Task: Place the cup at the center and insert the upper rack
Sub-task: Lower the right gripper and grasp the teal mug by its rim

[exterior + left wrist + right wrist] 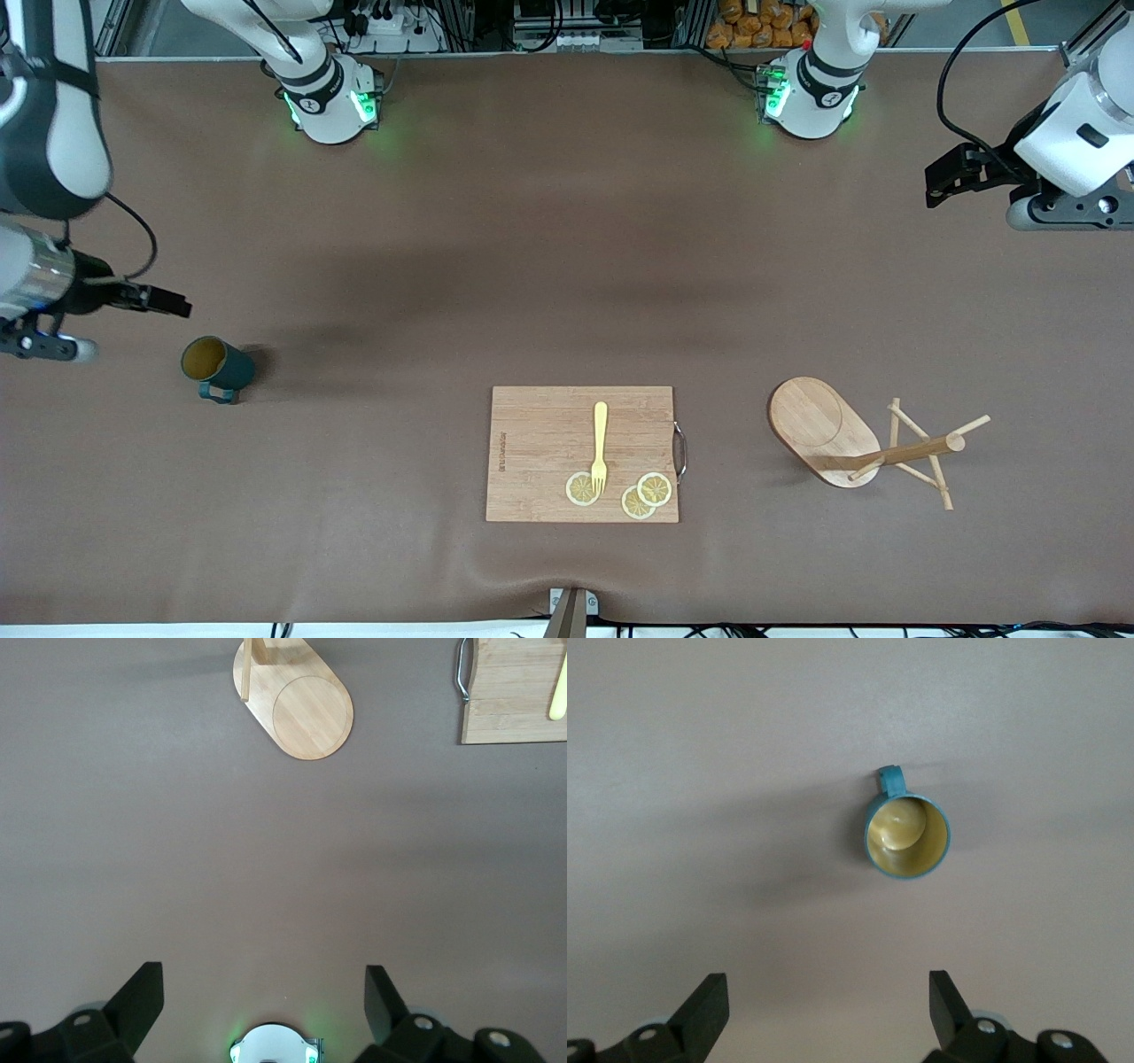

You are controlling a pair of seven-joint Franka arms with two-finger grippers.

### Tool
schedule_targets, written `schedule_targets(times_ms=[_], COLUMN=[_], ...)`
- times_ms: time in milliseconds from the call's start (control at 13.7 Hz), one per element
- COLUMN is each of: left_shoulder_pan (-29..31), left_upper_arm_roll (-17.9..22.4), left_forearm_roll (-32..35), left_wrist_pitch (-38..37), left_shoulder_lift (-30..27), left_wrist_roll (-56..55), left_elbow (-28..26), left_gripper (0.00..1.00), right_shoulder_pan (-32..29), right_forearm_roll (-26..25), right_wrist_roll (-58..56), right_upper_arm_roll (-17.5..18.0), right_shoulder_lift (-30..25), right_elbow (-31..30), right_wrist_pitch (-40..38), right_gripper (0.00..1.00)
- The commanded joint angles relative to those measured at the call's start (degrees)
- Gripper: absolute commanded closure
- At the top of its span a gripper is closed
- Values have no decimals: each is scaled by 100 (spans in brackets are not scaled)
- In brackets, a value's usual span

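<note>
The cup (217, 368), dark teal with a yellowish inside, stands upright near the right arm's end of the table; in the right wrist view the cup (908, 837) shows its handle and open mouth. My right gripper (168, 303) (828, 988) hangs open and empty beside it, apart from it. The upper rack (873, 447), a light wooden mug tree, rests with its oval base (306, 709) flat on the table toward the left arm's end. My left gripper (941, 182) (264, 983) is open and empty, well away from the rack.
A wooden cutting board (580, 452) (514, 691) with a metal handle lies mid-table, nearer the front camera. On it are a yellow fork (600, 443) and three lemon slices (620, 492). The arm bases (328, 102) (811, 93) stand along the table's edge farthest from the front camera.
</note>
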Motion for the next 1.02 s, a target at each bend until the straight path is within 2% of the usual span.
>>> schedule_targets(times_ms=[0,219,365,438,950], left_shoulder_pan=[124,231,205,196,257], left_upper_arm_roll=[-19,-19,-27,-62,69], left_forearm_roll=[107,55,37,63,-7], left_wrist_pitch=[-26,-26,-26,-26,-26], left_shoulder_lift=[-8,-8,-25,-25,-16], left_wrist_roll=[-5,13,13,4,21], left_elbow=[42,7,33,42,51], left_gripper=[0,0,0,0,0], right_shoulder_pan=[-107,-344,-423,-406,-292], right_forearm_roll=[-75,-75,-75,-75,-57], right_wrist_roll=[-193,-659,-739,-739,-678], right_upper_arm_roll=[39,39,39,39,47], right_shoulder_lift=[261,640,711,781,1193], right_elbow=[-279,-323,-516,-569,-596], right_wrist_pitch=[558,927,1244,1323,1754], right_gripper=[0,0,4,10,20])
